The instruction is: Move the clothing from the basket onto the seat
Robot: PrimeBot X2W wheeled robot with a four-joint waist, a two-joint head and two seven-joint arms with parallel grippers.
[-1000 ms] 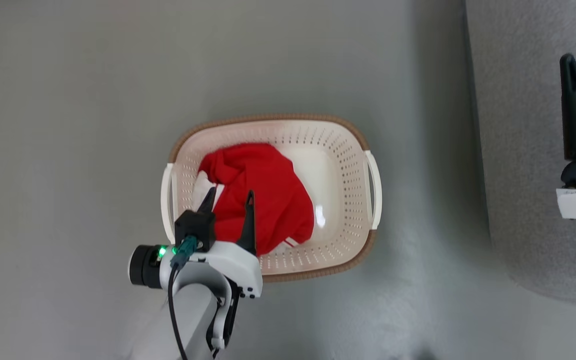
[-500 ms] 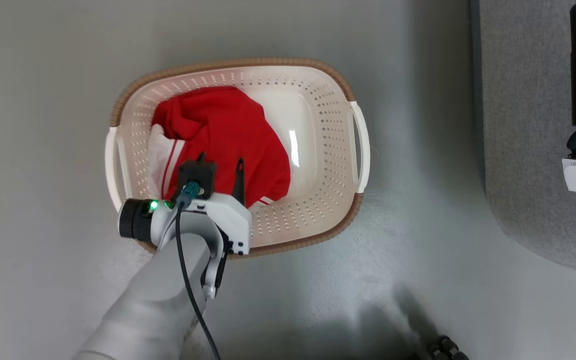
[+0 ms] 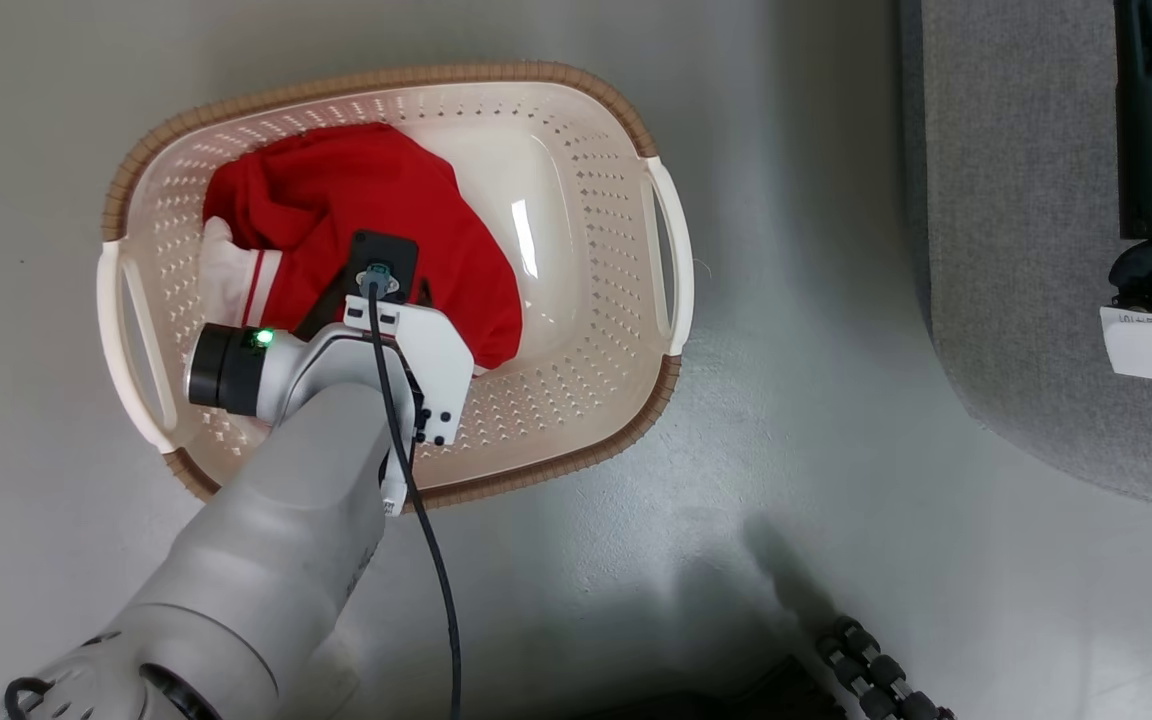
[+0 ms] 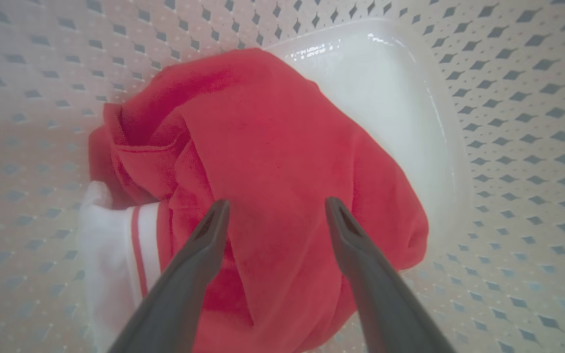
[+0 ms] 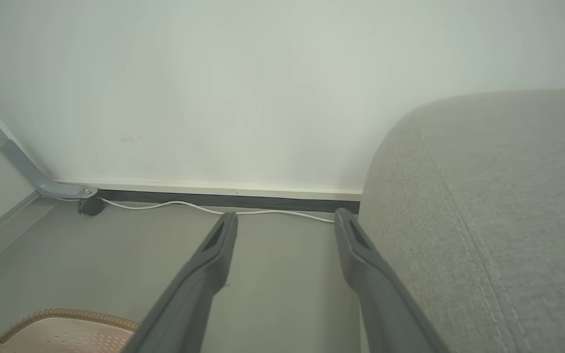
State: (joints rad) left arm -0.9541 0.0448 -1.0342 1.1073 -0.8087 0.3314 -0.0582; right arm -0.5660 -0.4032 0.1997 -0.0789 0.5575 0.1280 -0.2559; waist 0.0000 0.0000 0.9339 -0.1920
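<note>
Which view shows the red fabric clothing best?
Left wrist view: the red fabric clothing with white striped trim lies close up, folds clear. The head view shows it partly behind the pale left forearm. The right wrist view catches the cream plastic basket's rim.

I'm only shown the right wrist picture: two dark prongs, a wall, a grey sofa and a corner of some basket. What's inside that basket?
Observer: Bunched red clothing with white trim, lying toward one end of the basket.
Operator: Is anything reaching for it?
Observer: Yes. The left gripper is down inside the basket, jaws open, pointing at the red fabric, with nothing gripped yet.
Operator: And where are my prongs, seen from above?
Observer: In the head view, the right gripper hangs open over the sofa, well off to the basket's side.
</note>
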